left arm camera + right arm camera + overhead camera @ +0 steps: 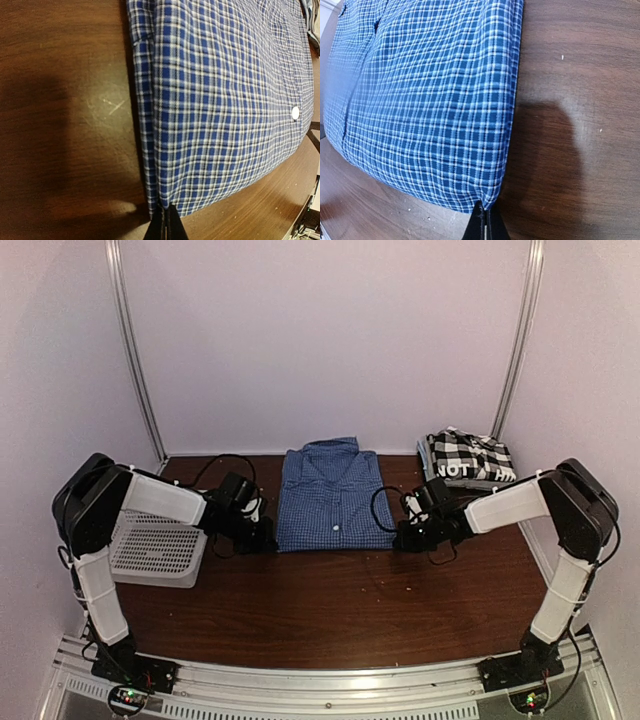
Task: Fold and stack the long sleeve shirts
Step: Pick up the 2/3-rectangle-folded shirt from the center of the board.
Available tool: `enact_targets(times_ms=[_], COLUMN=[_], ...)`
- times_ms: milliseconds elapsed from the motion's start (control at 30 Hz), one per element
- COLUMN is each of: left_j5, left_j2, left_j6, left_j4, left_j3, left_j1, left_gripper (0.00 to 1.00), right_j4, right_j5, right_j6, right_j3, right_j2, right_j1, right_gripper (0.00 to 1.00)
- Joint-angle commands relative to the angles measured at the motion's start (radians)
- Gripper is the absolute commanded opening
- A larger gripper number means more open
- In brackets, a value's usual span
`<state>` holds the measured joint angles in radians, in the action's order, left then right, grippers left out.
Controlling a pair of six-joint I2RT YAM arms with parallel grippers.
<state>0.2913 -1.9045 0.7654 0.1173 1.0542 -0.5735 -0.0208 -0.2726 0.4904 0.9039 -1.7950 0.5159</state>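
Note:
A blue fine-checked long sleeve shirt (330, 495) lies folded into a rectangle at the middle back of the table, collar at the far end. My left gripper (268, 538) is shut on its near left corner; in the left wrist view the black jaws (166, 214) pinch the cloth (225, 100) at that corner, and a white button (295, 113) shows. My right gripper (400, 538) is shut on the near right corner, where the fingers (485, 216) clamp the hem of the shirt (430, 100). A black-and-white checked shirt (468, 458) with white lettering lies folded at the back right.
A white mesh plastic basket (155, 545) stands at the left edge under my left arm. The dark wooden table (340, 600) carries a few small crumbs in front of the blue shirt. White walls close in the back and both sides.

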Motion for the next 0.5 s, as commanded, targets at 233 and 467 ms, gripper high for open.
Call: enact_targets(times_ms=[233, 467], left_j5=[-0.008, -0.049], left_j2=[0.200, 0.350], left_j6=[-0.022, 0.019], left_j4=[0.105, 0.155], left_j3=[-0.134, -0.256], left_j1=[-0.058, -0.157], left_gripper=[0.00, 0.00], right_j4=[-0.116, -0.194], right_j5=[0.028, 0.091], right_j6=[0.025, 0.114], right_j3=[-0.115, -0.247], right_j2=[0.249, 0.459], right_j1=[0.040, 0.171], right_gripper=[0.00, 0.00])
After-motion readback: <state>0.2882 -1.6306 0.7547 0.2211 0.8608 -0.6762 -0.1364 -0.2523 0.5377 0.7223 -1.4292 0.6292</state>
